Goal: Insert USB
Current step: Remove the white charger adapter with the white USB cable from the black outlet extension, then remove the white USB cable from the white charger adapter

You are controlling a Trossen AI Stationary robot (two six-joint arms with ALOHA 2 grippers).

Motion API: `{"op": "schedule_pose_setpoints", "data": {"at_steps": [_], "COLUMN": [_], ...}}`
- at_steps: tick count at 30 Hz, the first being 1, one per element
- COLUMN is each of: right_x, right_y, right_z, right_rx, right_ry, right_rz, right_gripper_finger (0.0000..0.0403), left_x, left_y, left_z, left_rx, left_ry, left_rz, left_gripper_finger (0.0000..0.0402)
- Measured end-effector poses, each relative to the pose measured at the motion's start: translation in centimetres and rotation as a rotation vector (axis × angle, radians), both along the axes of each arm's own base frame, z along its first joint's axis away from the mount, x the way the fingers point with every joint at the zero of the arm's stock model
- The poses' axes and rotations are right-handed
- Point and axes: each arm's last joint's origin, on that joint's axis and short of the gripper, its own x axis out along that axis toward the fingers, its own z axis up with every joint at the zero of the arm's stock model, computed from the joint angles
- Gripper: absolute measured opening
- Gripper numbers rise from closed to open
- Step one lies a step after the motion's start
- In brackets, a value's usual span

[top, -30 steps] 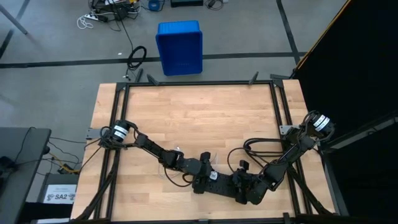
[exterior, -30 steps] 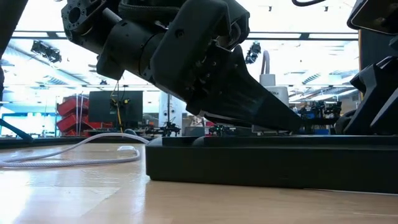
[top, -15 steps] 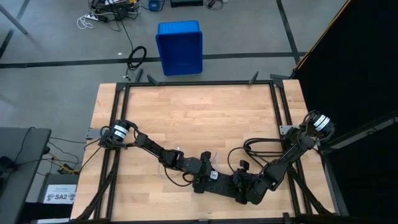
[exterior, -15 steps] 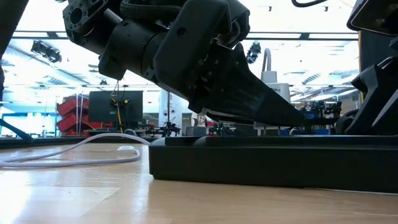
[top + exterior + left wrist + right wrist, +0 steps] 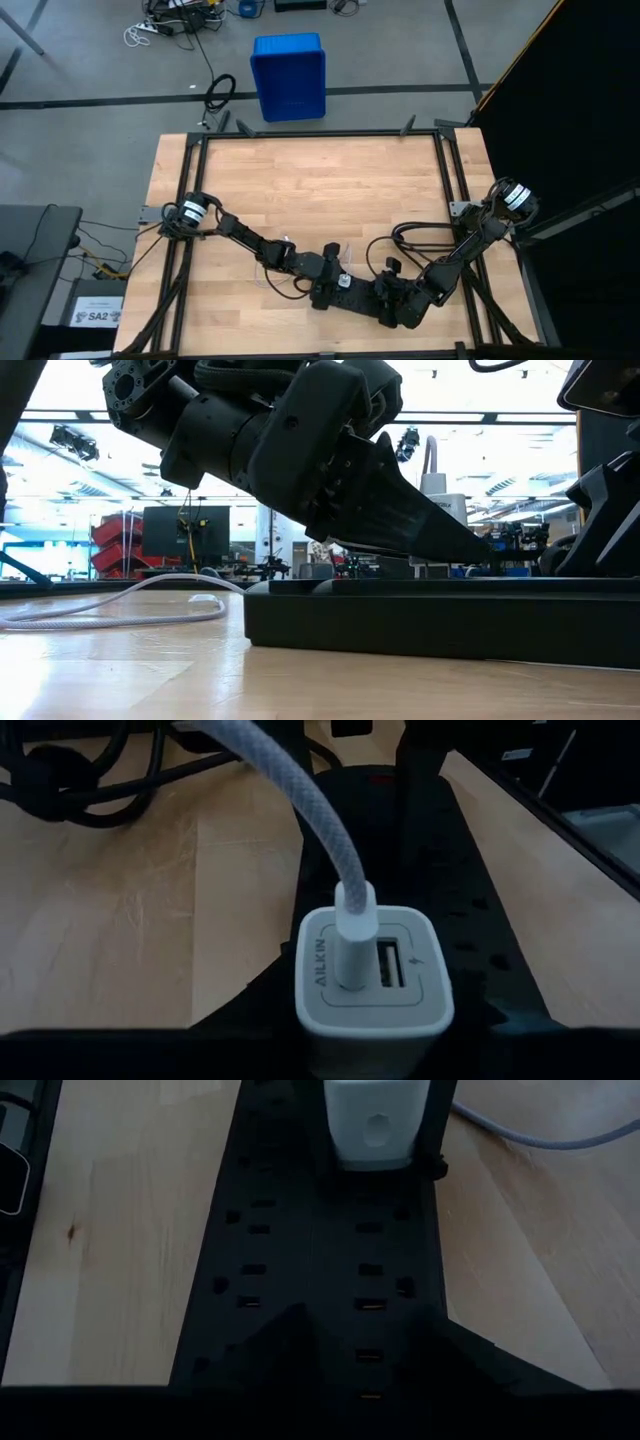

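Observation:
The USB cable [image 5: 300, 810] is white and braided. Its plug [image 5: 352, 935] sticks into one port of a white cube adapter [image 5: 372, 975], and its slack lies on the table [image 5: 110, 610]. The adapter stands on the top face of a black power strip [image 5: 320, 1260] near the table's front. My left gripper [image 5: 335, 280] comes in from the left at a shallow downward slant and is shut on the adapter. My right gripper [image 5: 393, 298] slants down onto the strip's right part and is shut on it. My left gripper has the white adapter between its two fingers, and one dark finger [image 5: 434, 1130] shows against the adapter's side [image 5: 405, 1125]. The fingers come from the table's left, slanting slightly down. The adapter sits upright on the strip, ports facing the wrist camera. My right gripper straddles the power strip across its width, one finger [image 5: 265, 1345] at each long side. It comes slanting down from the right. The strip lies flat on the table. The exact places of contact are hidden under the dark fingers.
The strip's thick black cord [image 5: 405, 238] loops on the table behind my right arm. Black frame rails [image 5: 320, 133] run round the table. Bare wood [image 5: 320, 190] lies toward the far edge. A blue bin [image 5: 289, 75] stands on the floor beyond.
The power strip's left end has slid a little toward the table's right edge in the low view. Both grippers keep their holds and stay nearly in place.

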Motion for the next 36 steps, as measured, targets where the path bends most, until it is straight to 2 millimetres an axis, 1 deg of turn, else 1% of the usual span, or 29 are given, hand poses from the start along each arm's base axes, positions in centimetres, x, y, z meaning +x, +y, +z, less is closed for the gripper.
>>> {"op": "schedule_pose_setpoints", "data": {"at_steps": [23, 24, 25, 27, 28, 29, 31, 32, 34, 36], "right_x": [0.0, 0.0, 0.1, 0.1, 0.1, 0.1, 0.1, 0.1, 0.1, 0.1], "right_y": [-0.1, -0.1, 0.0, 0.0, 0.0, 0.0, 0.0, 0.0, 0.0, 0.0], "right_z": [0.0, 0.0, 0.0, 0.0, 0.0, 0.0, 0.0, 0.0, 0.0, 0.0], "right_rx": [0.012, 0.014, 0.019, 0.023, 0.022, 0.023, 0.021, 0.02, 0.012, 0.01], "right_ry": [0.004, 0.005, 0.002, 0.003, 0.002, 0.004, 0.002, 0.002, 0.0, 0.0], "right_rz": [-0.01, -0.01, -0.009, -0.008, -0.008, -0.007, -0.008, -0.006, -0.001, 0.001], "right_gripper_finger": [0.0142, 0.0142, 0.0141, 0.0142, 0.0142, 0.0141, 0.014, 0.0139, 0.0139, 0.0139], "left_x": [0.1, 0.3, 0.6, -0.5, -1.6, -1.9, -2.5, -2.4, -2.1, -1.6], "left_y": [0.1, 0.1, 0.1, 0.7, 1.0, 1.2, 1.3, 1.2, 1.0, 1.0], "left_z": [0.1, 0.6, 1.9, 6.9, 10.6, 12.5, 14.6, 14.1, 11.4, 8.3], "left_rx": [0.032, 0.03, 0.013, -0.01, -0.039, -0.066, -0.095, -0.088, -0.045, 0.0], "left_ry": [-0.017, -0.076, -0.146, -0.237, -0.329, -0.406, -0.472, -0.434, -0.302, -0.179], "left_rz": [-0.026, -0.019, -0.006, 0.013, 0.018, 0.021, 0.016, 0.009, -0.002, -0.006], "left_gripper_finger": [0.0126, 0.0126, 0.0126, 0.0126, 0.0126, 0.0126, 0.0126, 0.0126, 0.0126, 0.0126]}}
